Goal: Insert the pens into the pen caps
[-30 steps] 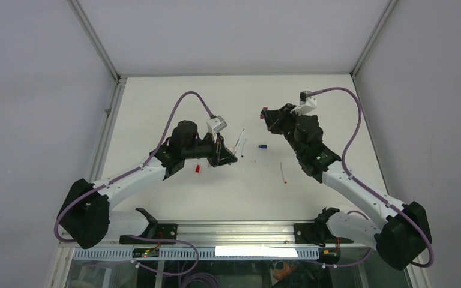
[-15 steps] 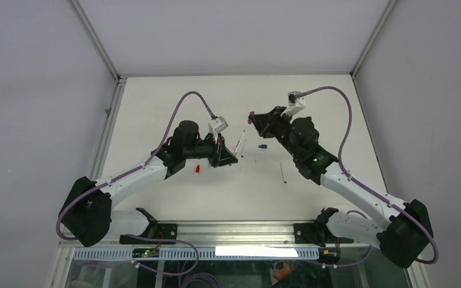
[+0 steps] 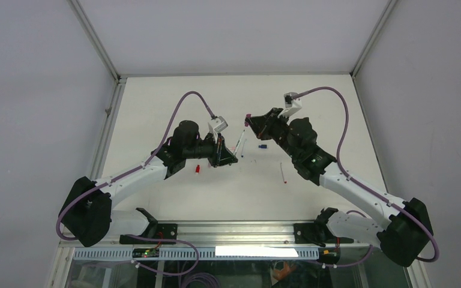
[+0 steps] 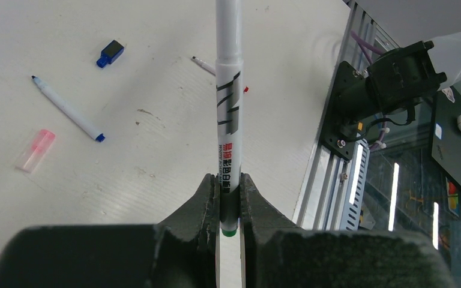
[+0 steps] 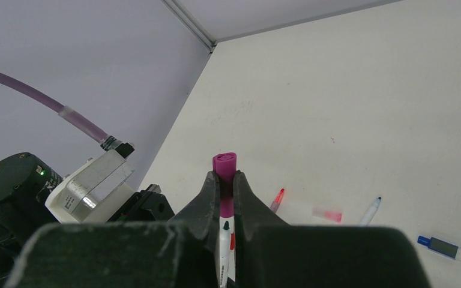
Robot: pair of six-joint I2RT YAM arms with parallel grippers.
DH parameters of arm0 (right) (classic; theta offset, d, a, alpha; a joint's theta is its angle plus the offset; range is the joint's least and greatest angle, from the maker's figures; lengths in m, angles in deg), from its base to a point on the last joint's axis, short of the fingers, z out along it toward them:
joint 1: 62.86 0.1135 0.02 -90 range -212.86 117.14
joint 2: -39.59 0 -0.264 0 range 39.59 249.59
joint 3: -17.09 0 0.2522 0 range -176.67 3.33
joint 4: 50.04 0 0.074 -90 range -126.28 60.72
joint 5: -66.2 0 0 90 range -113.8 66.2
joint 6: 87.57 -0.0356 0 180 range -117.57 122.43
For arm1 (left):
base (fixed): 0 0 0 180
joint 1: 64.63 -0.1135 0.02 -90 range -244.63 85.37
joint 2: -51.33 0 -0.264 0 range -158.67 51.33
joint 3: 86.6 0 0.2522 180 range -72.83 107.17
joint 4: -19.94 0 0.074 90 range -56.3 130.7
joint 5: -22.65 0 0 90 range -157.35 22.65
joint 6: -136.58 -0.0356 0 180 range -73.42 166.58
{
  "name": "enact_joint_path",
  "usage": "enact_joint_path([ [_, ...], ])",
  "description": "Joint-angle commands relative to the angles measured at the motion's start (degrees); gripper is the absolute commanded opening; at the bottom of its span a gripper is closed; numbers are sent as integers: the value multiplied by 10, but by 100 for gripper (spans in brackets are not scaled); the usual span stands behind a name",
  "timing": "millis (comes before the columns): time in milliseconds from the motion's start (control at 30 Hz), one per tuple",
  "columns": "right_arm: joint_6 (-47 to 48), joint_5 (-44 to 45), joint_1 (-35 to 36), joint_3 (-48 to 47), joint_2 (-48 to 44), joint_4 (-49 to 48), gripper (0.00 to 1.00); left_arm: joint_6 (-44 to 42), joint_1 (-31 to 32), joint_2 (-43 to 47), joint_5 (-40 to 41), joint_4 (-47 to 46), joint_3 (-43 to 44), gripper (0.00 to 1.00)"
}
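Above the bench (image 3: 174,108) beside the blue cap (image 3: 262,146), the left tool (image 4: 229,183) clamps a white pen (image 4: 228,72) pointing outward, and the right tool (image 5: 223,183) pinches a magenta cap (image 5: 224,163), mouth exposed for insertion.

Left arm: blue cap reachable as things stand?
Reach, likely yes: the blue cap lies alone on the table, nothing over it. Grasping, no: its jaws are shut on the white pen, which sticks out ahead of them.
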Motion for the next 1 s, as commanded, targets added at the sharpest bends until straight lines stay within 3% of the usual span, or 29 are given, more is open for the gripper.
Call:
enact_joint_path([
  [0, 5, -14, 7, -25, 5, -18, 0, -9, 6, 11, 7, -22, 13, 0],
  [967, 25, -20, 29, -17, 15, 6, 0, -17, 5, 52, 61, -21, -9, 0],
])
